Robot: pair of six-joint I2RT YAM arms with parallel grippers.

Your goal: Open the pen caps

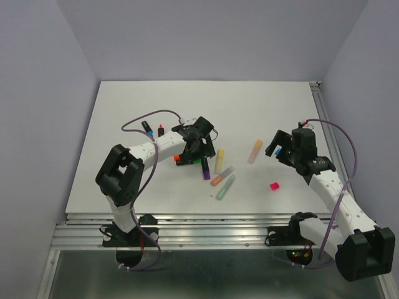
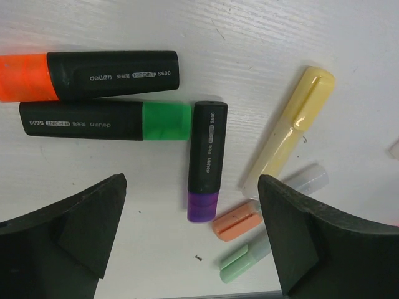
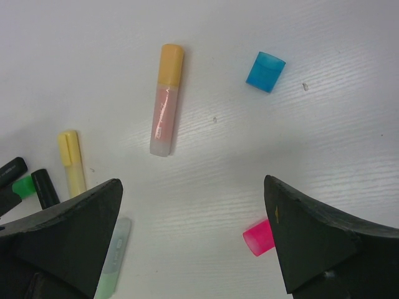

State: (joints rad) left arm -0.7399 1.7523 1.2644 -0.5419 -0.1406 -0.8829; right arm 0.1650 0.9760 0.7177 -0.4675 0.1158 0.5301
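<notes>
My left gripper (image 1: pixel 192 148) is open and empty, hovering over a cluster of pens. Its wrist view shows black highlighters with an orange cap (image 2: pixel 25 76), a green cap (image 2: pixel 165 121) and a purple cap (image 2: pixel 203 206), all on. A yellow pastel pen (image 2: pixel 293 124), a peach cap (image 2: pixel 237 222) and a mint cap (image 2: pixel 237 265) lie to the right. My right gripper (image 1: pixel 282 151) is open and empty above the table. A loose cyan cap (image 3: pixel 265 71) and a loose pink cap (image 3: pixel 259 237) lie off their pens. A capped orange-topped pen (image 3: pixel 168 99) lies between the arms.
Two short black pen bodies (image 1: pixel 147 128) (image 1: pixel 160 131) lie at the back left of the white table (image 1: pixel 124 112). The pink cap also shows in the top view (image 1: pixel 274 185). A metal rail (image 1: pixel 187 219) runs along the near edge.
</notes>
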